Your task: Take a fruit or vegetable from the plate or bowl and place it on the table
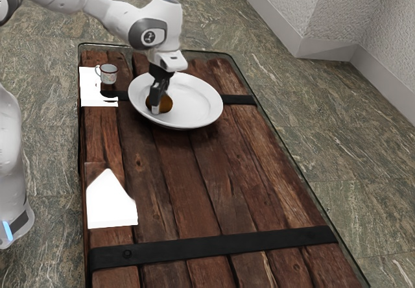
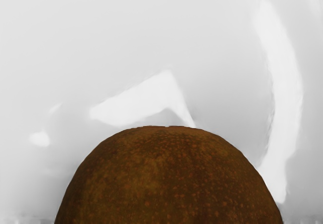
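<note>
Pointed downward, the tool (image 1: 156,108) was positioned at the round brown fruit (image 1: 168,102), which was partly hidden by it; whether it was set wide, narrow or gripping could not be told. The fruit was seen within the white plate's (image 1: 196,107) rim. Near the plate, a mug (image 1: 109,75) was seen on the worktop (image 1: 181,194).
</note>
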You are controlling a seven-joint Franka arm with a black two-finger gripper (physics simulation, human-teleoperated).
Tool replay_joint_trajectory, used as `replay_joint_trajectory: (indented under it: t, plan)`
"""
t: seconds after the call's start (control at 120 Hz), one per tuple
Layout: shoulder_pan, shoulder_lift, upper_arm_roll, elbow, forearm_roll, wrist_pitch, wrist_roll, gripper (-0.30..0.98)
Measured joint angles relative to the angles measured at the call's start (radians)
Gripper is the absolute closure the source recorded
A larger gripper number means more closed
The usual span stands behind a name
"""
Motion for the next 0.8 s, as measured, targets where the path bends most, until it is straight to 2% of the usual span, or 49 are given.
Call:
replay_joint_trajectory:
  t: [0.05, 0.183, 0.292, 0.333, 0.408, 0.492, 0.633, 0.725, 0.8]
  plan:
    - [0.005, 0.0, 0.014, -0.017, -0.012, 0.006, 0.012, 0.07]
    - [0.001, -0.006, 0.032, -0.02, -0.044, 0.031, 0.038, 0.34]
    - [-0.034, -0.031, 0.029, 0.006, -0.047, 0.057, 0.052, 0.41]
    - [-0.099, -0.044, 0.01, 0.062, -0.048, 0.067, 0.055, 0.41]
    - [-0.224, -0.052, -0.08, 0.188, -0.05, 0.08, 0.049, 0.39]
    - [-0.314, -0.023, -0.168, 0.245, -0.071, 0.09, 0.033, 0.38]
    - [-0.352, 0.059, -0.236, 0.27, -0.136, 0.101, 0.007, 0.42]
    - [-0.357, 0.065, -0.251, 0.278, -0.193, 0.106, -0.004, 0.23]
    - [-0.359, 0.06, -0.254, 0.296, -0.24, 0.108, -0.01, 0.13]
